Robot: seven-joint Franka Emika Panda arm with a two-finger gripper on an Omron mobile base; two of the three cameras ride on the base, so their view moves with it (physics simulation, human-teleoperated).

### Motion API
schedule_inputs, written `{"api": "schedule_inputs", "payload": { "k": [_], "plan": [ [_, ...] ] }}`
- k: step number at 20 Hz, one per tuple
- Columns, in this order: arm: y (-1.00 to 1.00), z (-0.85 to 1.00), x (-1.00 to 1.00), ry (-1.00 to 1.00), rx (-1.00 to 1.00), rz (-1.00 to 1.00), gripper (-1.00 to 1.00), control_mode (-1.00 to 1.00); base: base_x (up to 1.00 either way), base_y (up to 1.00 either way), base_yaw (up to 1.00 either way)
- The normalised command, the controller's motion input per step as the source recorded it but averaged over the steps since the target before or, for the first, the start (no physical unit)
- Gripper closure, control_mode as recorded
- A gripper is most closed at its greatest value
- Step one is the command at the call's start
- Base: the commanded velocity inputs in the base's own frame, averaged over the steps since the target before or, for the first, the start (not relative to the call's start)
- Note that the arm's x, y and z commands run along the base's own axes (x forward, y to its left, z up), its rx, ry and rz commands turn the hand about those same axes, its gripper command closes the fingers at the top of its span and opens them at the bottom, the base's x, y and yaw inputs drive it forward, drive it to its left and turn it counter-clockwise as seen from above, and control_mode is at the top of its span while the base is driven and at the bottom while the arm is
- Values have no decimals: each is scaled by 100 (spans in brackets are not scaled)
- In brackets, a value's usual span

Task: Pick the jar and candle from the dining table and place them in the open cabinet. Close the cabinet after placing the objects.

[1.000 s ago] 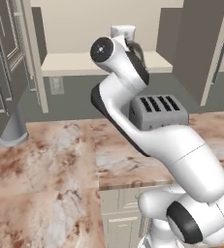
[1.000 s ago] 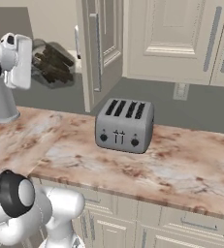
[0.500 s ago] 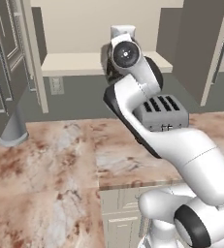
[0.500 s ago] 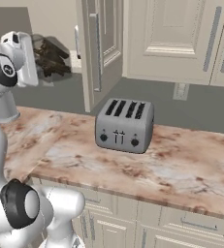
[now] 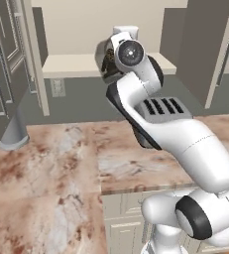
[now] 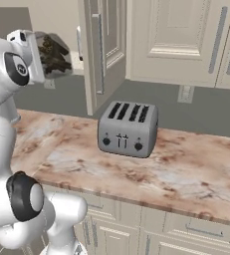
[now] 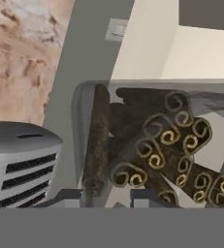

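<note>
Step in hand: carrying the clear glass jar packed with dark brown sticks (image 7: pixel 147 145) up toward the cream wall cabinet with its door swung open (image 6: pixel 99 52); my gripper (image 7: pixel 114 196) is clamped nearly shut on the jar, its tips pressed at the glass wall near the bottom of the hand view; the jar is aloft, clear of the reddish-brown and beige marbled stone dining table top (image 5: pixel 56 168), at about the level of the pale shelf (image 5: pixel 71 64) and just in front of it, as best I can judge.

Next move, as I reckon it: push forward until the jar is over the shelf, lower until it rests, then release; the door edge stands close on one side, so the approach wants to stay centred in the opening; the candle and the closing of the doors remain to be done.

Hand view: rolled ends of the sticks seen through the glass, a cream shelf edge behind, a wall outlet, and the grey four-slot toaster (image 7: pixel 21 164) below; left base view: my own arm covers most of the jar, only a dark sliver (image 5: pixel 107 59) showing against the shelf; right base view: the jar (image 6: pixel 54 52) seen plainly from the side, in front of the cabinet opening, with the toaster (image 6: pixel 128 128) standing on the stone top well below it.
</note>
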Motion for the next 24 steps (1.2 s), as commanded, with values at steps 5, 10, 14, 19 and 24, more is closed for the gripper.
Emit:
{"api": "schedule_inputs", "payload": {
  "k": [5, 10, 14, 19, 24],
  "plan": [
    [40, 38, 51, 2, 0, 0, 100, -100, 0, 0, 0],
    [52, 44, 40, 2, -2, 0, 100, -100, 0, 0, 0],
    [41, 13, 39, 1, 0, 0, 100, -100, 0, 0, 0],
    [29, 0, 13, -4, -5, 0, 100, -100, 0, 0, 0],
    [22, 0, 24, -3, -3, 0, 100, -100, 0, 0, 0]
  ]
}}
